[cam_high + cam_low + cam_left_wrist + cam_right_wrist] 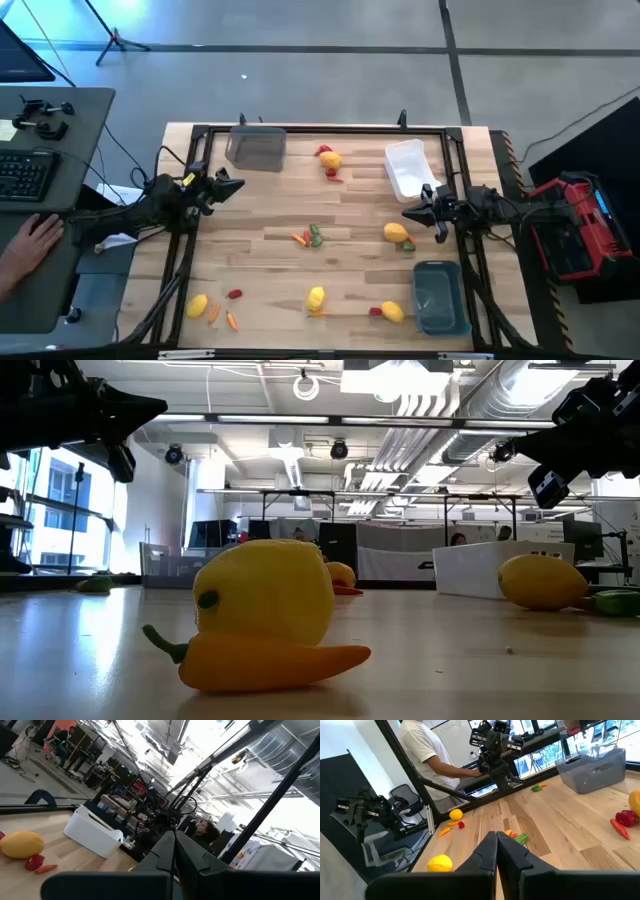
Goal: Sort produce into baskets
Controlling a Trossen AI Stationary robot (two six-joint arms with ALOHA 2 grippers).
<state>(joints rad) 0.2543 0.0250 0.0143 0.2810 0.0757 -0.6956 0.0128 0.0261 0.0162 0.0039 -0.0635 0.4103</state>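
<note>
1. In the low view, nearest the camera, a yellow lemon-like fruit [265, 592] stood at frame centre, with an orange chili pepper [265, 661] lying against its base on the wooden table [500, 670].
2. In the high view this pair appeared at lower centre as the same yellow fruit [316, 297].
3. Along the lower edge of the high view, a second yellow fruit [197, 305] lay at lower left with a small carrot [232, 321] just beside it, and a third yellow fruit [392, 312] lay near the blue-grey bin [440, 296] at lower right.
4. At mid-frame of the high view, a green pepper [316, 235] lay with small orange pieces, and a fourth yellow fruit [397, 233] lay right of centre.
5. The left gripper [232, 186] was at the left of the high view, above the table edge, fingers pressed together and holding nothing.
6. The right gripper [412, 212] was at the right of the high view, beside the white bin [406, 167], fingers likewise together and empty.
7. At the top of the high view, the smoky grey bin [256, 148] stood upper left of centre, and a fifth yellow fruit [331, 159] with red pieces lay between it and the white bin.
8. All three bins appeared to hold no produce.
9. A person's hand [30, 243] rested at the far left edge of the high view.
</note>
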